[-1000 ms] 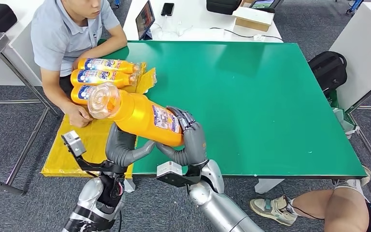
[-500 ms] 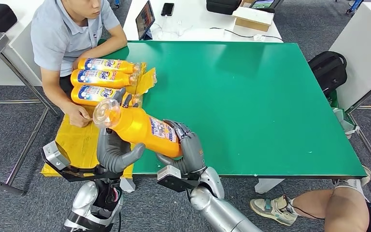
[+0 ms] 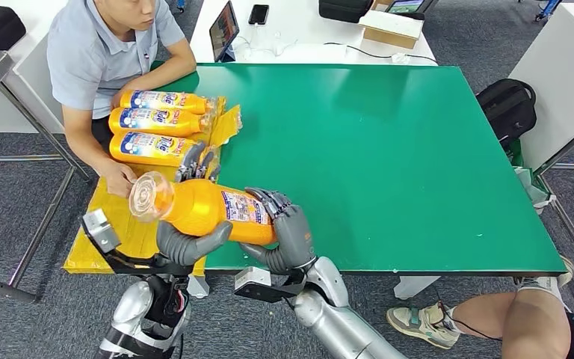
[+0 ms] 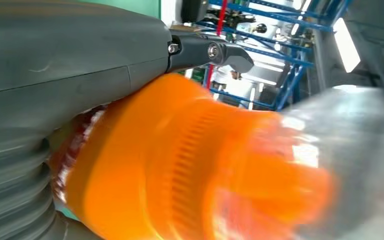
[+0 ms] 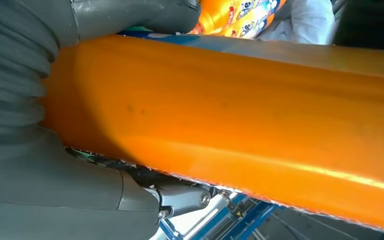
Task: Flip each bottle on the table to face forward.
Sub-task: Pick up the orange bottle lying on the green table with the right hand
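Observation:
An orange bottle (image 3: 209,211) with a clear cap is held tilted, cap end raised, above the table's near-left corner, cap toward the left, its small-print label facing up. My left hand (image 3: 187,241) grips it under the neck end, and my right hand (image 3: 284,232) grips its base end. The left wrist view shows the orange neck and clear cap (image 4: 205,165) close up against my left hand (image 4: 55,75). The right wrist view shows the orange body (image 5: 240,115) in my right hand (image 5: 40,165). Three more orange bottles (image 3: 153,120) lie side by side on yellow sheeting, blue labels up.
A person (image 3: 105,52) sits at the table's left side, one hand (image 3: 123,179) on the yellow sheeting (image 3: 127,217) near the held bottle. The green table (image 3: 389,149) stretches out to the right. A black backpack (image 3: 508,108) stands beyond its right edge, a person's foot (image 3: 418,321) below.
The right hand has lowered the bottle's base end, tipping the bottle more steeply, cap end up. The lying bottles have not moved.

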